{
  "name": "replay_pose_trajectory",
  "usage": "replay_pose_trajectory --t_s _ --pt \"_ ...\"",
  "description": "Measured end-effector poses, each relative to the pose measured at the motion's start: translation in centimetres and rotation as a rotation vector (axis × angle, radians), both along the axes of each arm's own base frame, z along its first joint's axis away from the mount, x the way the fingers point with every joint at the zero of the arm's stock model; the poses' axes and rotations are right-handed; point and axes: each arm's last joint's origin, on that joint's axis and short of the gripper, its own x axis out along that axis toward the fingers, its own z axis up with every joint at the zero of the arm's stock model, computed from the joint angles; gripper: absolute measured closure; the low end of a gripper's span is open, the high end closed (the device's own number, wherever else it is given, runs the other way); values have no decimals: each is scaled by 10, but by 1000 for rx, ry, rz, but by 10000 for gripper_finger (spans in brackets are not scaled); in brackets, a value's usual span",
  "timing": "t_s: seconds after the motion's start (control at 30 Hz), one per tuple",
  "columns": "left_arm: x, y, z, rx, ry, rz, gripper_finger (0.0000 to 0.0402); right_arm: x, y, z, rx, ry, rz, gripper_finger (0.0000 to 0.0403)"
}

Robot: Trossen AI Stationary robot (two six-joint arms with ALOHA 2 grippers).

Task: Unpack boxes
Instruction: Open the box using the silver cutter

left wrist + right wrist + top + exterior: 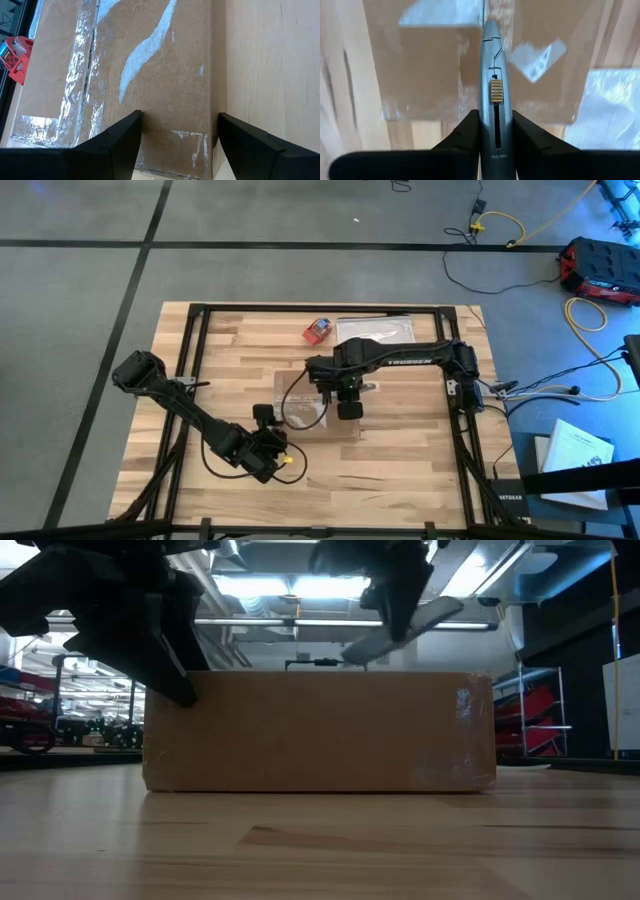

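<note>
Here: box [315, 402], shallow brown cardboard, sits mid-table, flaps sealed, clear tape along seam. Probably light, walls stiff but top flaps would give under pressure; tape slick, so grip cardboard edges, not tape. Right gripper [492, 125] over box top, jaws narrow, clamped on grey utility knife [493, 75], tip aimed at seam. Left gripper [177, 135] at box's 7 o'clock corner, jaws wide, straddling box end, contact unclear. Red-and-blue object [318, 331] and clear plastic bag [385, 328] at box's 12 o'clock. Table [400, 470]: pale wood planks, smooth; box could slide. Beyond: warehouse-like room, ceiling strip lights.
</note>
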Motion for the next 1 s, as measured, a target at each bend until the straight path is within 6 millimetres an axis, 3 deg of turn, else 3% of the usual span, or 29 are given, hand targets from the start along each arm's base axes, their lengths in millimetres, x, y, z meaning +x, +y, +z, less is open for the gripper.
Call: replay_pose_trajectory --t_s 0.2,0.33,0.5,0.7,1.0 --pt "0 0 0 -1 -1 1 166 -3 3 16 -17 -110 26 340" --pt "0 0 0 -1 -1 0 167 -17 2 13 -23 -144 30 340" --pt "0 0 0 0 0 1 167 -60 0 2 5 -276 -60 340" --pt "2 3 0 -5 0 13 167 -100 -2 4 21 -259 -125 340" --pt "4 6 0 -5 -1 22 166 -95 -2 -17 -2 -96 -125 340"
